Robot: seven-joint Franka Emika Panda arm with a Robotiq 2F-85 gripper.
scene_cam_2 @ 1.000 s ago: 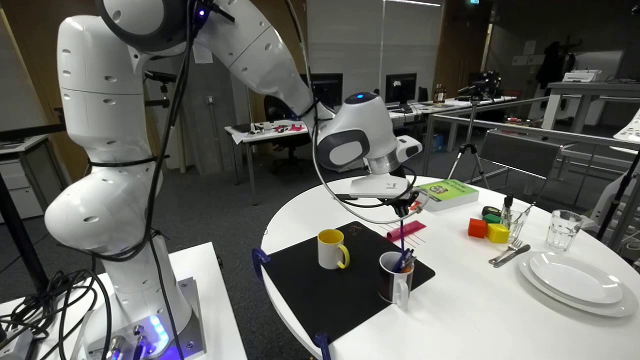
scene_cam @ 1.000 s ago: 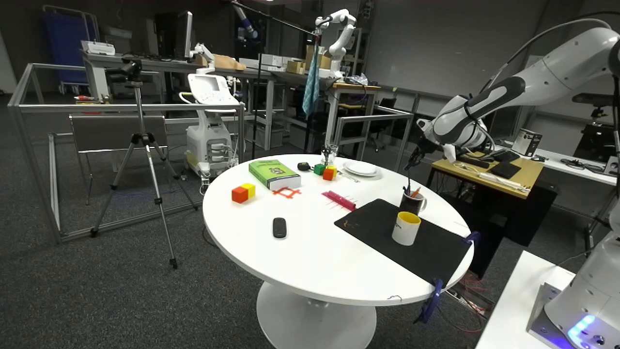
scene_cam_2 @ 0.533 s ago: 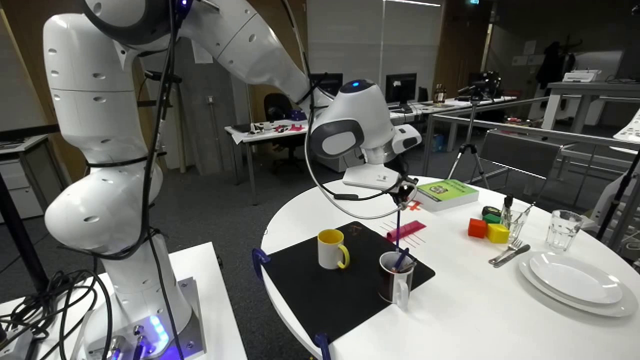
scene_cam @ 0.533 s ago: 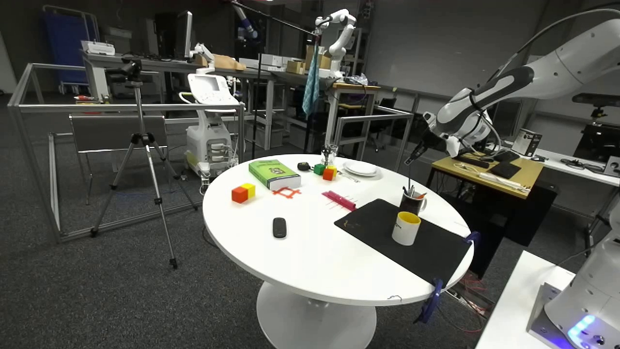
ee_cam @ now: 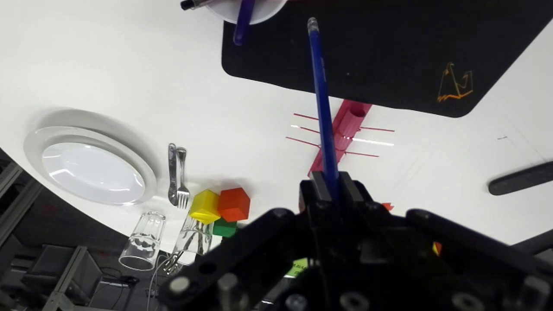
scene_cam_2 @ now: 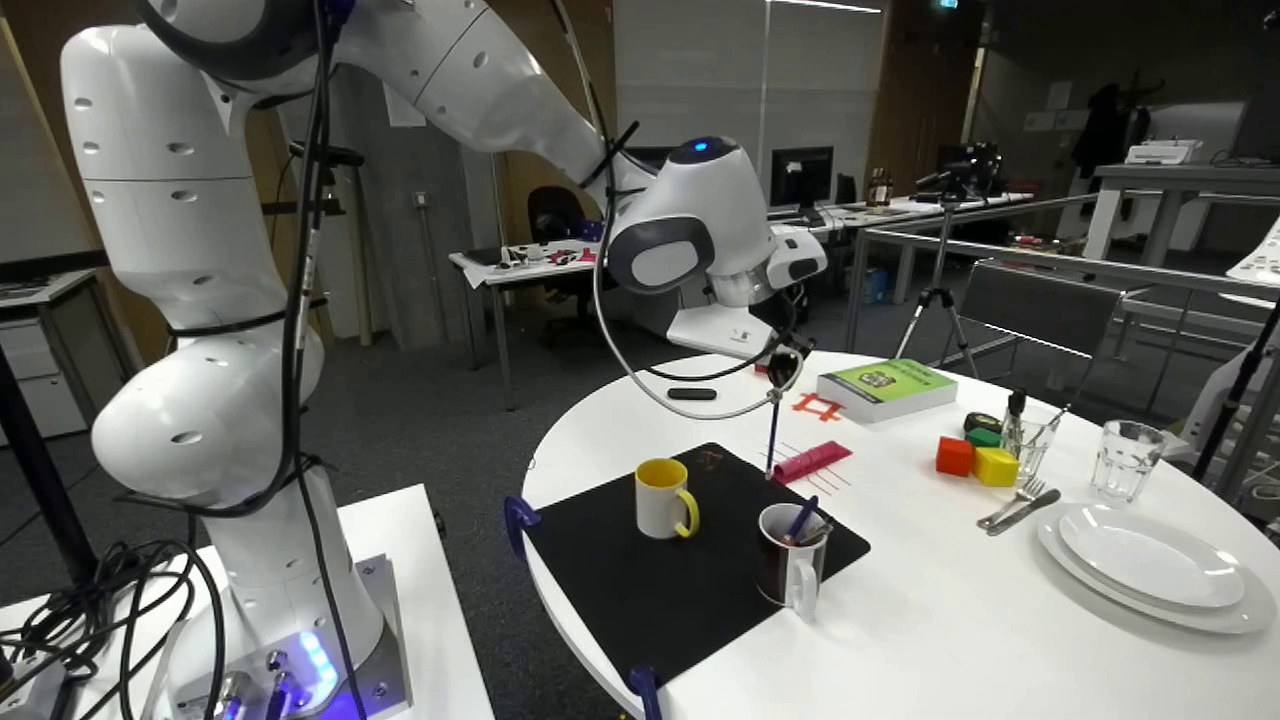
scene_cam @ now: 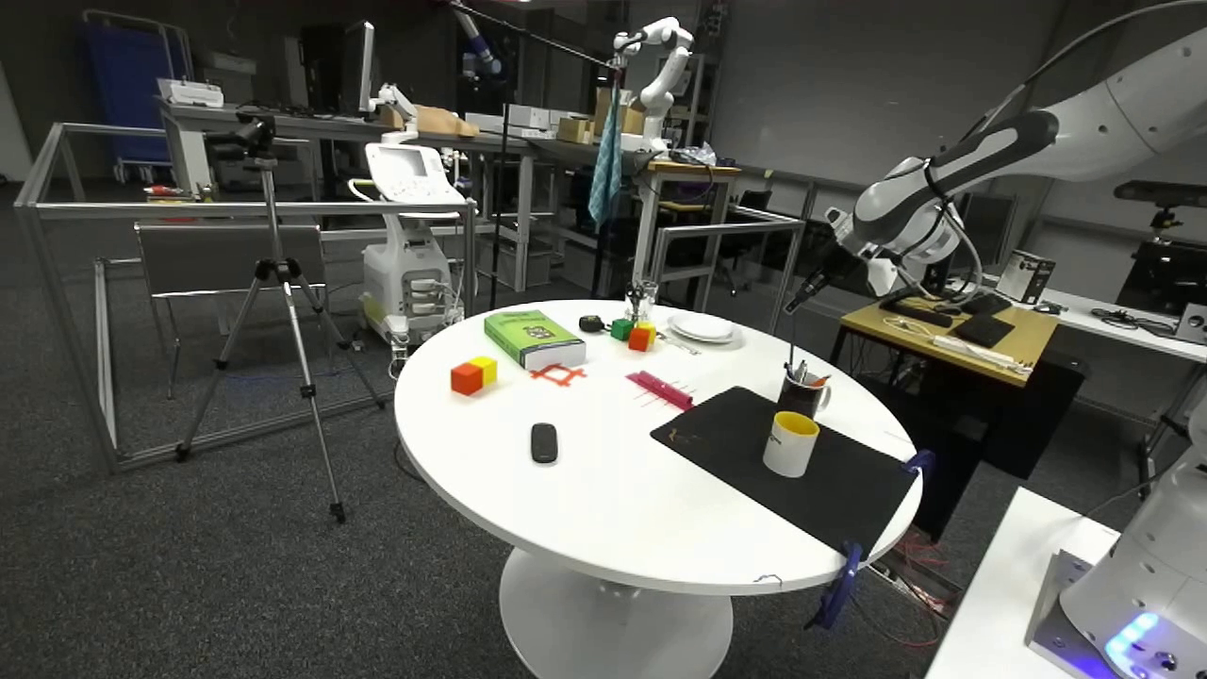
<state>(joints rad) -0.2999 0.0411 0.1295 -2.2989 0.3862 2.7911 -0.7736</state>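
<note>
The jaws are squeezed almost together, and they have hold of a blue pencil (ee_cam: 323,95). Most of the pencil sticks out of them; the end that goes in between them cannot be seen. In the wrist view it makes a long thin line from the jaws, low in the frame, up to its silver end near the top. In an exterior view it hangs down from the jaws, just right of the middle, leaning a tiny bit, with its low end over the table (scene_cam_2: 900,600). That low end is in the air, above a mug of pens (scene_cam_2: 783,565) and a little to its left in that frame. It is near the mug but not in it. In the wrist view, the mug's white rim peeks in at the top edge, left of the silver end, with a gap between. The mug stands at the edge of a black mat (scene_cam_2: 640,600). Only this arm (scene_cam_2: 500,100) is close by; in an exterior view it slants down from the upper left, and its wrist is tipped so the jaws point down and to the right.
</note>
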